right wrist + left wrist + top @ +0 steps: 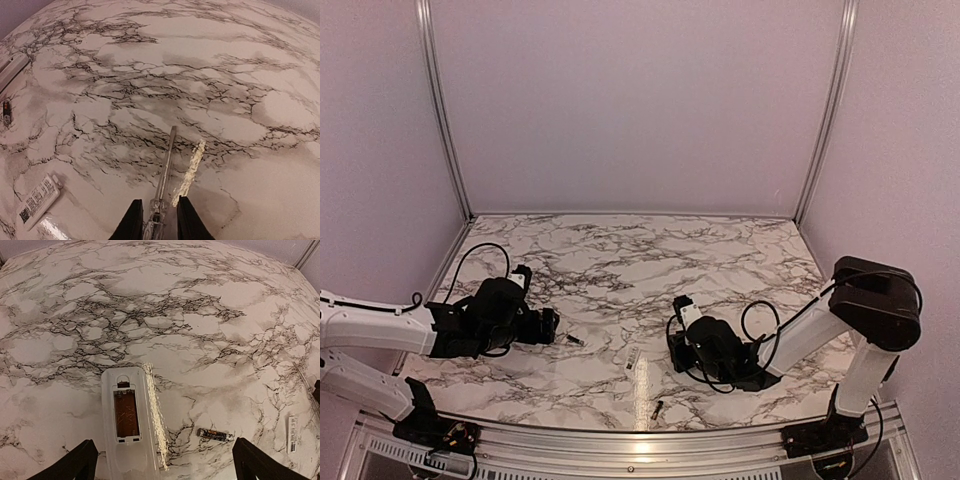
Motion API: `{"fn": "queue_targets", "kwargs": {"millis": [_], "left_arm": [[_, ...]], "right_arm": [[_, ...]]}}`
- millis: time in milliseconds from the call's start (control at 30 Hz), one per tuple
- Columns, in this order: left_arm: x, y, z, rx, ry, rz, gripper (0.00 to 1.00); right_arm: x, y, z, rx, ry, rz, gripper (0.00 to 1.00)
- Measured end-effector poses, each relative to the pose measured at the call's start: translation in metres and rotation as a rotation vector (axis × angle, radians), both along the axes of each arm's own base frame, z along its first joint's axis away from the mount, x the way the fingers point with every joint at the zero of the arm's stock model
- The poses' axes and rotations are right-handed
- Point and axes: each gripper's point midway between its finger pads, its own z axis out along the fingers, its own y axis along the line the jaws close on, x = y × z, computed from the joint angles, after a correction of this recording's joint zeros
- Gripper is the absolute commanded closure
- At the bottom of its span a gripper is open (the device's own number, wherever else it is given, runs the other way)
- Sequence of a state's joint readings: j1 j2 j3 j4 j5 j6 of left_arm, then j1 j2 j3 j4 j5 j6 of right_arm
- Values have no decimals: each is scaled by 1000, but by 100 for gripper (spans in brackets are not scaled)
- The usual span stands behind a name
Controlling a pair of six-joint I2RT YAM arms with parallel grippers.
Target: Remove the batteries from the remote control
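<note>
The slim white plastic remote control (127, 425), dark-reddish recess facing up, lies on the marble-patterned table (200, 315) near one small dark cylindrical battery (215, 435).

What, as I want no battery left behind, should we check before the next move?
1. Remote control compartment empty: ok.
2. Both batteries out: ok; the second lies apart.
3. Left hand open, astride the remote: ok.
4. Right hand gripping the grey rod: cannot tell.
5. Cover clear of both hands: ok.
</note>
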State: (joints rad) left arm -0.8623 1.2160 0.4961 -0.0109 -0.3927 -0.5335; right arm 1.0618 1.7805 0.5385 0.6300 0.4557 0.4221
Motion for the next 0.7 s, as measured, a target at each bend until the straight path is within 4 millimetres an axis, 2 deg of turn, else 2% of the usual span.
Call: {"fn": "queue_targets", "kwargs": {"millis": [233, 333, 500, 567, 700], "left_arm": [[1, -1, 8, -22, -21, -3, 1], [1, -1, 11, -30, -30, -4, 1], [1, -2, 22, -44, -57, -12, 1], [2, -1, 27, -48, -71, -11, 1], [6, 2, 40, -40, -105, 3, 1]], "right_arm": [[0, 3, 1, -1, 4, 7, 74], [1, 8, 4, 4, 4, 19, 66], [3, 15, 23, 10, -16, 42, 40], [4, 18, 38, 25, -34, 50, 29], [10, 25, 83, 62, -103, 68, 10]]}}
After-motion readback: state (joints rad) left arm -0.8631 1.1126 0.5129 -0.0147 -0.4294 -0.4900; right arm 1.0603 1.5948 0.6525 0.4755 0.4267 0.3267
